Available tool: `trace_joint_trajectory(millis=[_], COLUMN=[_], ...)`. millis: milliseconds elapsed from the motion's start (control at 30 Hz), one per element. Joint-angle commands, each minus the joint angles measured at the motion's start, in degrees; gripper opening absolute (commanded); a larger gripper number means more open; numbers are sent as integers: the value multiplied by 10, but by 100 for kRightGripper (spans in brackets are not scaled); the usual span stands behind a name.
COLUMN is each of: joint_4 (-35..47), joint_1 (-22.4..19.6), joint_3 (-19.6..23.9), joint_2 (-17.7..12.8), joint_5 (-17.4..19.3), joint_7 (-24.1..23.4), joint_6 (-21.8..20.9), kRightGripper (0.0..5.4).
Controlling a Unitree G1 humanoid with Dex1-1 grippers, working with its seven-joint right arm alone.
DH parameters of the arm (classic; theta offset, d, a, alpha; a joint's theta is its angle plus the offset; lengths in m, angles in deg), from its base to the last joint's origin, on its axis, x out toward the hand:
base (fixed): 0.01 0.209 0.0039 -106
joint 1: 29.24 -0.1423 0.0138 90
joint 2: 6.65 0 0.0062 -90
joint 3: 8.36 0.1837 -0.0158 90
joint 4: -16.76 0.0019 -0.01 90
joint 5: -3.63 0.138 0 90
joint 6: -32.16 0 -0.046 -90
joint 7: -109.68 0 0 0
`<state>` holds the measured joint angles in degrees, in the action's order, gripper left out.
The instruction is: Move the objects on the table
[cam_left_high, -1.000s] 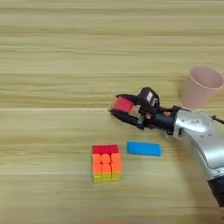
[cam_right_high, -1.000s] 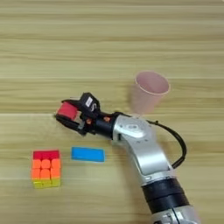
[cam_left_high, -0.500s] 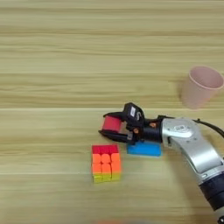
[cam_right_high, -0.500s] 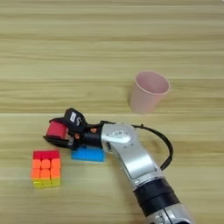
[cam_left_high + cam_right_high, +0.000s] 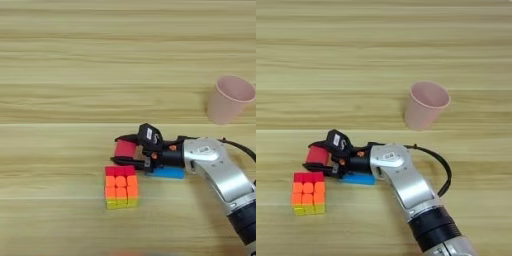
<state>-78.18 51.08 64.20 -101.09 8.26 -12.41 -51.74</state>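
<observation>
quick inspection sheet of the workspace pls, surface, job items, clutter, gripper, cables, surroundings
surface: light wooden table, plank grain lines.
job's things: puzzle cube lower centre; red cube just behind it; blue bar partly under the arm.
clutter: pink cup, upright, apart to the right.
grippers: right gripper shut on the red cube.
cables: black cable looping off the silver forearm.
surroundings: nothing seen.

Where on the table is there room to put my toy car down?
The whole far half of the table, beyond the pink cup, is bare, and so is the left side beside the puzzle cube. It is crowded near the front middle: the pincer holding the red cube, the puzzle cube and the blue bar sit close together.
</observation>
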Motion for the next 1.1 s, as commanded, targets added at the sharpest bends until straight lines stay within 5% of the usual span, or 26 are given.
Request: trace_joint_trajectory(millis=[33,767,1100], joint_4=[18,38,81], joint_1=[-23,-40,-87], joint_3=[9,50,140], joint_2=[-9,14,8], joint_5=[0,32,125], joint_7=[-13,-31,-38], joint_6=[-10,-25,14], kRightGripper=[266,537,537])
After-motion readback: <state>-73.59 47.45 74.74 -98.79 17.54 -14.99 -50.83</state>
